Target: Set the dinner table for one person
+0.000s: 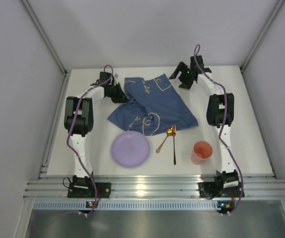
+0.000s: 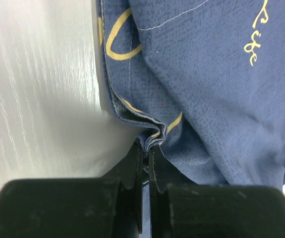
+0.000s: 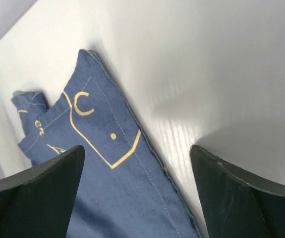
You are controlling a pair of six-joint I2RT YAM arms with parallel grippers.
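Left pincer [image 2: 146,148] is clamped tight on the placemat's [image 2: 206,74] bunched hem at its left edge. My right pincer [image 3: 137,148] is spread wide with nothing in it, hovering over the placemat's far right corner. The white desk [image 1: 241,99] lies under the crumpled placemat and extends past it on every side. Purple plate [image 1: 130,148] sits just nearside of the placemat. Gold cutlery [image 1: 174,145] touches its near edge. Orange cup [image 1: 201,151] sits near-right, apart.

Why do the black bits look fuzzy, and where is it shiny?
Left wrist view: the left claw is too near the lens, so blurry; the blue cloth looks sharp. Top view: glare on the metal rail. Right wrist view: soft shadows on the white table.
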